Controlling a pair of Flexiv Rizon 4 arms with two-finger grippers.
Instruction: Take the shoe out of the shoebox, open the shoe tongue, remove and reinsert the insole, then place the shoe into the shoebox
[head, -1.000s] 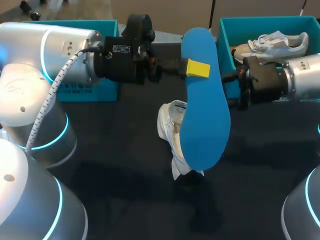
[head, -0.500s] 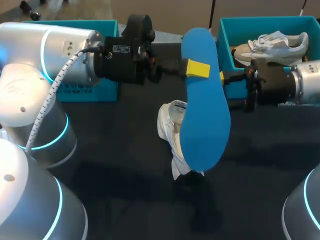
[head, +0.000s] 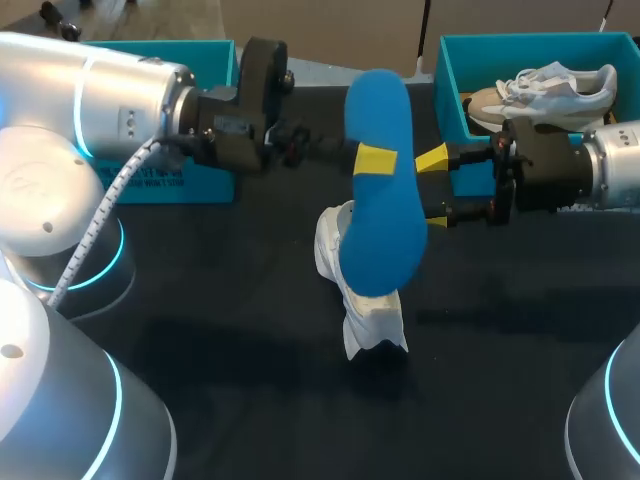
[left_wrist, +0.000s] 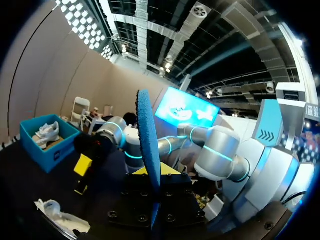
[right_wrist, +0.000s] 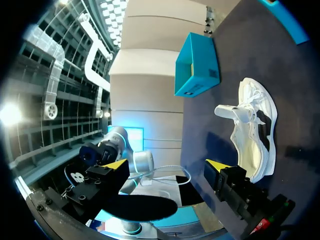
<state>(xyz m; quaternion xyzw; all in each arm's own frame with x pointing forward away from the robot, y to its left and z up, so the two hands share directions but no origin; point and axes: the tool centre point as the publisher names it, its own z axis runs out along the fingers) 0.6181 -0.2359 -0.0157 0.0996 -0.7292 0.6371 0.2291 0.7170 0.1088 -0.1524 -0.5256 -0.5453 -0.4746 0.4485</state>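
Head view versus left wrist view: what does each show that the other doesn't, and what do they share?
Head view only: the broad blue face of the insole, with the left gripper shut on it, and the left teal box. Left wrist view only: the insole edge-on, standing up from between that gripper's fingers. Both: the open right gripper close beside the insole, the white shoe on the table, and the right teal box holding a second shoe.

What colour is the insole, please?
The insole is blue, best seen in the head view.
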